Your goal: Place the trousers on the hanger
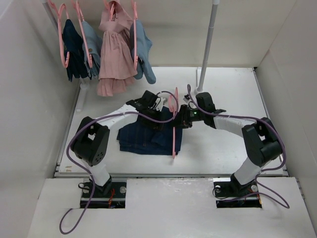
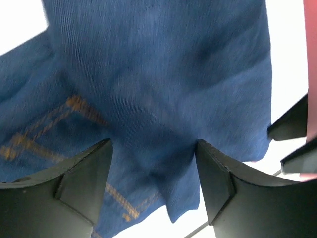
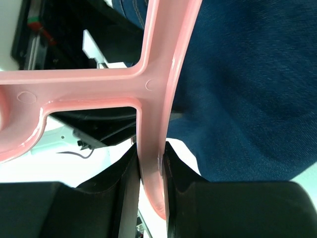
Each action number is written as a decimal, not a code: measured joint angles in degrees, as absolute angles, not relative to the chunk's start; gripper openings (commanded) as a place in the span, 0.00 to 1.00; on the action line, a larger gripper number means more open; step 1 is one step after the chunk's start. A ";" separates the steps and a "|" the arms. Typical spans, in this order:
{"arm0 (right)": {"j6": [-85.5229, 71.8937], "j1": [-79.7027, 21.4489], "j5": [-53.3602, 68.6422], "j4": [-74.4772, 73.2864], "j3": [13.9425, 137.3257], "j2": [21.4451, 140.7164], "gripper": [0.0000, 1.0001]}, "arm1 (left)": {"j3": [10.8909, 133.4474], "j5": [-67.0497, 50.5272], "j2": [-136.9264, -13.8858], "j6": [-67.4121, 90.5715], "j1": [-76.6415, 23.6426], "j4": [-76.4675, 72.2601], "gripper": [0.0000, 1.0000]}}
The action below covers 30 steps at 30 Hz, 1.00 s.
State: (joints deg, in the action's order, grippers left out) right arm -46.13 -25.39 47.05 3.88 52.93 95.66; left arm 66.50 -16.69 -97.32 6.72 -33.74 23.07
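While my right claw (image 3: 148, 159) clamps tight on the hanger (image 3: 99, 82), its long bar runs from the near edge to the far edge along the right side of the trousers (image 1: 143, 136), which lie folded mid-worktop (image 1: 223, 146). Left claw (image 2: 152, 148) gapes wide right over the denim, gripping nothing that I can make out. Left sits nearer the cloth, so I reckon it feeds the fabric rightward across that bar.
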 measured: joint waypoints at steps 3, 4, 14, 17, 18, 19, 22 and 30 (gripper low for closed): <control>-46.28 -24.82 47.22 4.25 52.40 95.22 0.00 | 67.02 -18.41 -98.98 7.11 -34.06 21.76 0.62; -46.33 -24.73 47.27 4.32 52.40 95.22 0.00 | 67.02 -18.90 -99.07 7.33 -34.11 21.74 0.62; -46.52 -23.11 47.92 4.67 51.48 94.45 0.00 | 67.05 -18.87 -99.09 8.12 -36.01 20.88 0.00; -47.29 -20.40 48.64 4.82 48.71 91.74 0.00 | 69.25 -19.11 -99.09 7.77 -35.70 23.35 0.00; -47.77 -19.07 48.99 4.84 47.48 90.43 0.00 | 70.96 -19.77 -99.09 7.57 -35.38 24.84 0.00; -48.12 -17.67 49.45 4.97 46.22 88.99 0.00 | 73.25 -20.45 -99.07 7.25 -34.87 26.61 0.00; -48.97 -14.48 50.35 4.97 44.03 85.25 0.00 | 81.47 -23.86 -98.72 6.26 -32.21 31.09 0.00; -47.83 -12.78 50.02 3.97 42.65 78.65 0.00 | 90.80 -30.46 -91.64 3.64 -24.29 39.51 0.00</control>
State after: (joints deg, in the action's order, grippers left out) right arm -47.83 -12.78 50.02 3.97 42.65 78.65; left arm 90.80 -30.46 -91.64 3.64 -24.29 39.51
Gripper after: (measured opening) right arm 0.185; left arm 0.045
